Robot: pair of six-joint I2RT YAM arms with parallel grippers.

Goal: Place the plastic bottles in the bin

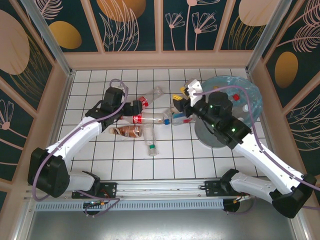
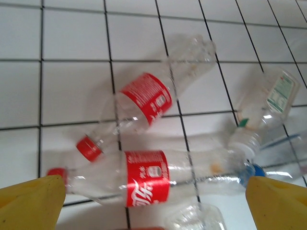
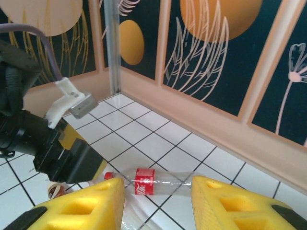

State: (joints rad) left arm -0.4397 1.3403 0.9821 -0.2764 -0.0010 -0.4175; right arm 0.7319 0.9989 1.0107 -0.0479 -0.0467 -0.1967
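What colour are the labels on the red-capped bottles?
Red labels with white lettering, clearest in the left wrist view.

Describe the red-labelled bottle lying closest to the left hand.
The bottle is clear, thin, dented plastic with a red cap and a red label bearing white script. It lies on its side on the white tiled table, below the open left hand, its base next to a blue cap. Another red-labelled bottle lies alongside, seemingly touching it.

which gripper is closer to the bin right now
Right. The right gripper is just left of the bin, close to its bagged rim. The left gripper is farther left, above the red-label bottles on the table.
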